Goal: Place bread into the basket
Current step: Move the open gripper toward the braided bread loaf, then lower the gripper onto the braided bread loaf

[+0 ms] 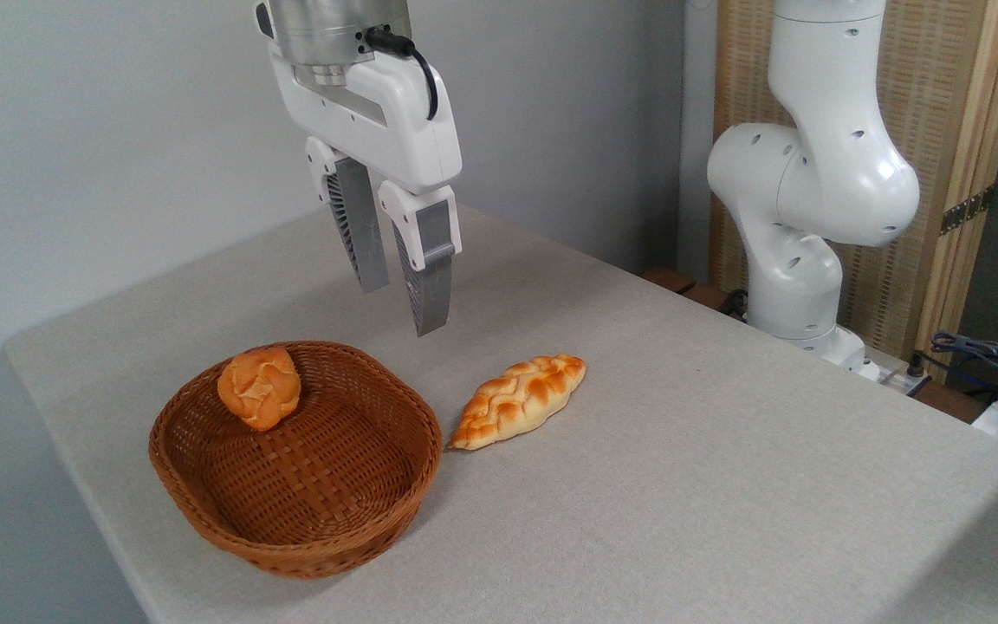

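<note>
A plain, pale grey painted wall (100,130) is seen behind a rectangular table covered in light beige cloth (681,485), which is lit evenly with soft shadows. At the right, a folding screen of woven straw panels in pale wooden frames (958,130) is set upright. Beside it, dark cables (980,351) are bundled at the table's edge.

One basket (295,459) sits on the one counter (681,485). There are two baked goods: one long braided bread (519,400) lying on the counter just beside the basket, and one round bun (259,386) inside the basket. One robot arm (811,182) is in view, carrying one tool (399,308) with two fingers (360,234).
</note>
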{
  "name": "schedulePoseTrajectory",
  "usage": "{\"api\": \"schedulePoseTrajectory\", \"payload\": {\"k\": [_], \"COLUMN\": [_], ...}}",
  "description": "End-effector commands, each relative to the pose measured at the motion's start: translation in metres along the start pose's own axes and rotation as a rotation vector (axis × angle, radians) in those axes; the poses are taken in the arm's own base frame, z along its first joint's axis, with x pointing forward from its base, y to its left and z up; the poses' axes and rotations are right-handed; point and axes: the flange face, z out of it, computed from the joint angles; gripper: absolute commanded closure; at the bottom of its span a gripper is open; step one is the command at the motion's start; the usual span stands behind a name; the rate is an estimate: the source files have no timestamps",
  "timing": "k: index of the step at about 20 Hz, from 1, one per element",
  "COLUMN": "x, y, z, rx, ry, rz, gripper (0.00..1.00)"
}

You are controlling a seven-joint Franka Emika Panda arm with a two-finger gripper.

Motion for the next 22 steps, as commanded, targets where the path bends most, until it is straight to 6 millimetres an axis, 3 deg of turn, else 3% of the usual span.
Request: {"api": "schedulePoseTrajectory", "payload": {"k": [1,11,13,17,20,22], "x": [-0.009,-0.011,-0.021,-0.047,-0.068,-0.074], "y": [-0.001,0.001,0.011,0.041,0.067,0.088], "z": [-0.004,-0.001,-0.003,0.014,0.031,0.053], "rx": [-0.004,-0.009,-0.008,-0.033,-0.033,-0.024], "ry": [-0.024,-0.030,-0.029,-0.052,-0.048,-0.044], "rz": [-0.012,-0.009,-0.009,-0.003,0.020,0.041], "gripper": [0.00,0.00,0.00,0.00,0.00,0.00]}}
